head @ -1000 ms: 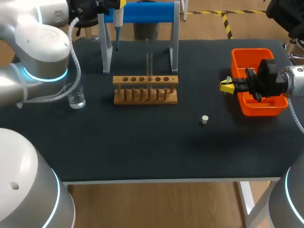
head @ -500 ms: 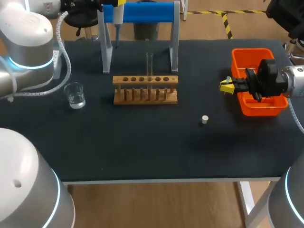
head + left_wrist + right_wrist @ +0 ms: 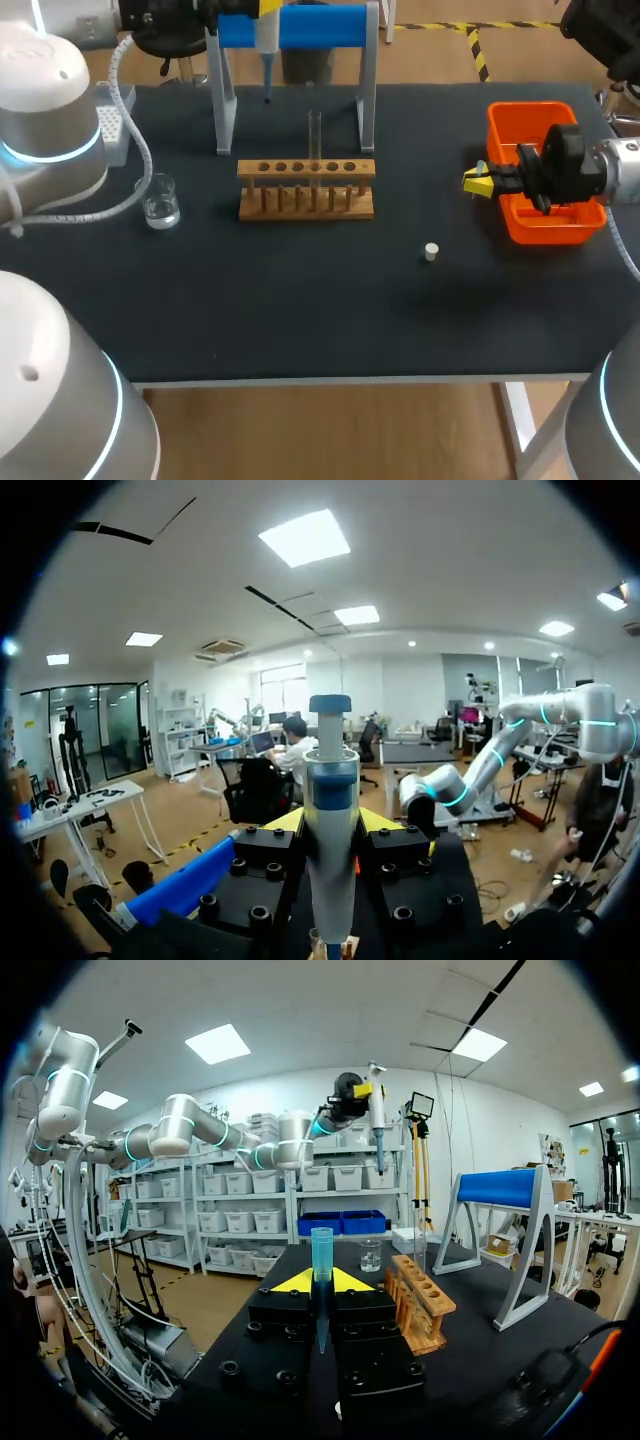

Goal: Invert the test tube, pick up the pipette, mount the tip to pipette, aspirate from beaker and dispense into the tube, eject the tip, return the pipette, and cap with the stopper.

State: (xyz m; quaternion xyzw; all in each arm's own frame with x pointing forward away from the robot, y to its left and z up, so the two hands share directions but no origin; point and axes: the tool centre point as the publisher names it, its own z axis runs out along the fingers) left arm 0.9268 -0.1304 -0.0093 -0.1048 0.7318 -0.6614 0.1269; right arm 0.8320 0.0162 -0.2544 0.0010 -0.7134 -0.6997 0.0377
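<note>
My left gripper [image 3: 265, 8] is shut on the white and blue pipette [image 3: 266, 45], holding it upright in the air in front of the blue pipette stand [image 3: 320, 27]. In the left wrist view the pipette [image 3: 331, 830] stands between the yellow fingers. The glass test tube [image 3: 314, 138] stands upright in the wooden rack [image 3: 305, 190]. A beaker [image 3: 160, 202] with clear liquid stands left of the rack. The small white stopper [image 3: 431, 251] lies on the mat. My right gripper [image 3: 476, 182] hangs beside the orange bin, shut on a teal pipette tip [image 3: 321, 1260].
The orange bin [image 3: 515, 120] stands at the right edge under my right arm. A grey tip box [image 3: 112, 128] sits at the back left behind the beaker. Dark mat lies bare in front of the rack and around the stopper.
My left arm has carried the pipette to the right, from the stand's left post to a spot just inside it. The right arm has not moved.
</note>
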